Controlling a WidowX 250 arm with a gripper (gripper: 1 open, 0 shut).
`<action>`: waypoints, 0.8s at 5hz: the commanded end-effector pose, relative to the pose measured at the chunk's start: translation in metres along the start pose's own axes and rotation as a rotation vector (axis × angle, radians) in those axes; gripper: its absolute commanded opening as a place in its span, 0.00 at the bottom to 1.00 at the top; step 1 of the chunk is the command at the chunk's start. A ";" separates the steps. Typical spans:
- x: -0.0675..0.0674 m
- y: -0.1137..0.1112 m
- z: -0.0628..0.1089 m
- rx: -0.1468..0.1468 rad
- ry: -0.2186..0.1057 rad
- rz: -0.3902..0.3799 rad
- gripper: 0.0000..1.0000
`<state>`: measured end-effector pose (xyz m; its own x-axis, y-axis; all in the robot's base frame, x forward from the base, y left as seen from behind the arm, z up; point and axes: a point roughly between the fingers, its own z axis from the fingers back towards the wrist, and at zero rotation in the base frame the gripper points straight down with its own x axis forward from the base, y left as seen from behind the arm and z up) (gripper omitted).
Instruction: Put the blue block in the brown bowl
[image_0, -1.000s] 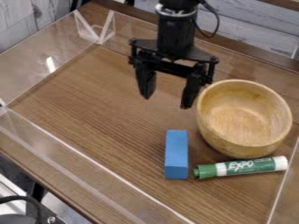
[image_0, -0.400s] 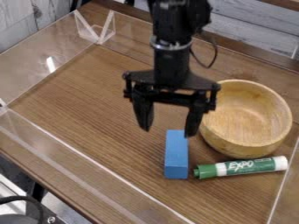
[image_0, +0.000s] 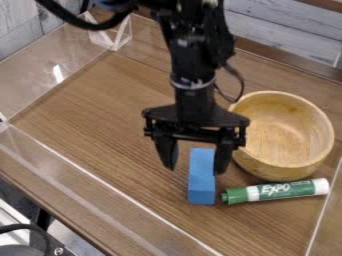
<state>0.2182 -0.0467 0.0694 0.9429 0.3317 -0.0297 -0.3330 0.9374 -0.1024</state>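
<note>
The blue block (image_0: 201, 178) lies flat on the wooden table, its long axis running away from the camera, just left of the brown bowl (image_0: 281, 132). My gripper (image_0: 195, 160) hangs open directly over the block's far end, one finger on each side of it, fingertips low near the table. The block's upper end shows between the fingers and nothing is gripped. The bowl stands upright with nothing inside it, close to the right finger.
A green-and-white Expo marker (image_0: 274, 191) lies in front of the bowl, right of the block's near end. Clear plastic walls (image_0: 80, 190) border the table at the left and front. A clear stand (image_0: 110, 33) sits at the back left.
The gripper has come forward and down from beside the bowl until its open fingers straddle the blue block's far end. Block, bowl and marker have not moved.
</note>
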 end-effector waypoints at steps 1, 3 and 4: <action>0.006 -0.004 -0.003 -0.023 -0.033 0.001 1.00; 0.008 -0.006 -0.006 -0.028 -0.032 -0.010 1.00; 0.008 -0.007 -0.006 -0.034 -0.032 -0.018 1.00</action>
<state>0.2213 -0.0489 0.0571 0.9464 0.3220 -0.0274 -0.3229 0.9391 -0.1179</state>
